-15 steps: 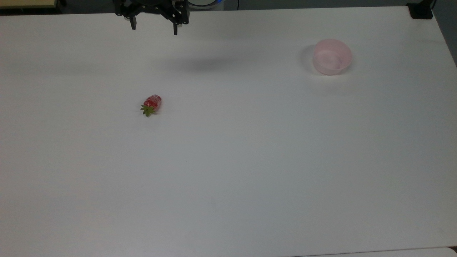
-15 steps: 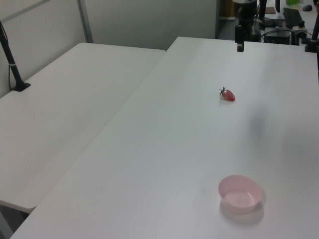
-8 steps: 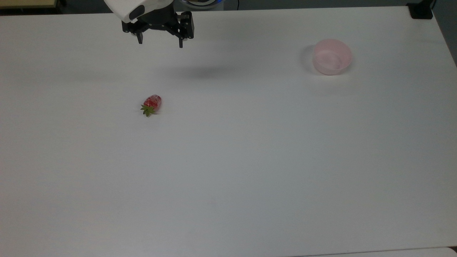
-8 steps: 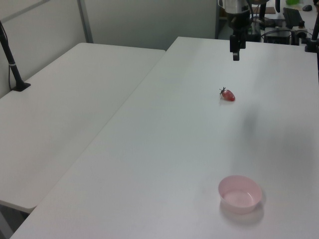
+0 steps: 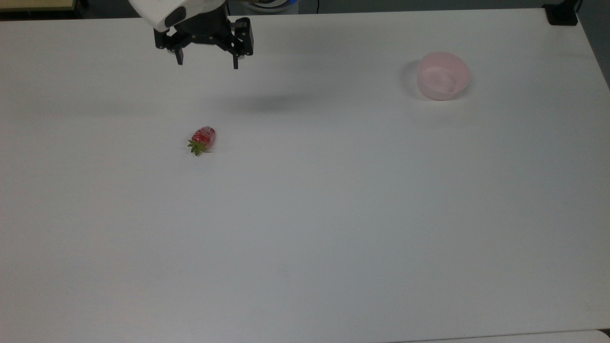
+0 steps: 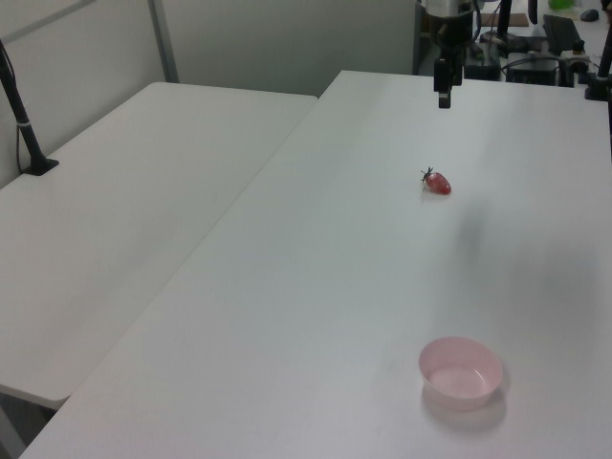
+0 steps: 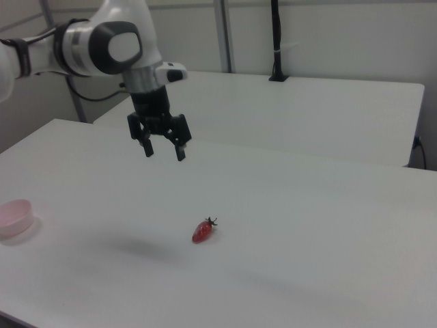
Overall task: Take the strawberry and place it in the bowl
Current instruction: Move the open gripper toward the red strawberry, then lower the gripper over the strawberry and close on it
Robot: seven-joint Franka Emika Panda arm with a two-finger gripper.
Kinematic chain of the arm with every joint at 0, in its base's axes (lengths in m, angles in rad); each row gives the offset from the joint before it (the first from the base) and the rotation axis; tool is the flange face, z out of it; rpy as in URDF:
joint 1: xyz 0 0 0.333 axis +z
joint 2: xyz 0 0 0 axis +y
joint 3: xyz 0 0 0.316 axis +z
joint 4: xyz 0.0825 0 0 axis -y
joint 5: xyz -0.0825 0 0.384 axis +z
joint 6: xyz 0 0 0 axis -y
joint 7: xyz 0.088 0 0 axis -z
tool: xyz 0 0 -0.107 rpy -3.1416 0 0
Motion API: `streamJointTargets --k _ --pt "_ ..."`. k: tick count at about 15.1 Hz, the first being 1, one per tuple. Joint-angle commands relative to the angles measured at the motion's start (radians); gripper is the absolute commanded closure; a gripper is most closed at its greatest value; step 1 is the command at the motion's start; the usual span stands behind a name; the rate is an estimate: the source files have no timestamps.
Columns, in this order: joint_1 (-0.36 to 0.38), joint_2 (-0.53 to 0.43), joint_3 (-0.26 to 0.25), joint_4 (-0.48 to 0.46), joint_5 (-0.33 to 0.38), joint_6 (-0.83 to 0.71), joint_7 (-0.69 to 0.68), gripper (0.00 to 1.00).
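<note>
Strawberry (image 5: 203,139) lies on its side on the white table (image 5: 333,214) in the top view, leaf cap toward the bottom-left, red tip toward the top-right. My gripper (image 5: 208,61) hangs well above it near the top edge, fingers spread wide w/ nothing between them. Bowl (image 5: 443,75) sits far off to the top view's right, upright.

Left view: berry (image 6: 437,183) is alone mid-table, my claw (image 6: 444,99) up in the air beyond it, not touching anything; fingers line up edge-on here. Bowl (image 6: 460,372) is near the bottom, well apart from both.

Right view: claw (image 7: 164,151) is open, pointing down, high over the table; berry (image 7: 203,231) is below and to the right view's right of it. Bowl (image 7: 15,217) is at the left edge.

Step in hand, as I judge it: approach, pre-grasp. Nothing picked yet. Next move calls for shifting over the berry, coming straight down w/ fingers astride the red body rather than the leaves, then closing. It's small and glossy, so it may squirt out if I'm off-centre.
</note>
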Motion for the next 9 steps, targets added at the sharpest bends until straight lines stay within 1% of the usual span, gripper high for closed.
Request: streamJointTargets --k 1,2,6,9 --pt "-0.051 0.106 -0.008 0.033 0.017 0.117 -0.054 0.00" --pt "-0.059 0.135 -0.008 0.031 0.015 0.158 -0.054 0.00" --pt "-0.070 0.249 -0.008 0.022 0.000 0.234 -0.054 0.00" --pt "-0.083 0.289 -0.010 -0.001 -0.005 0.285 -0.054 0.00"
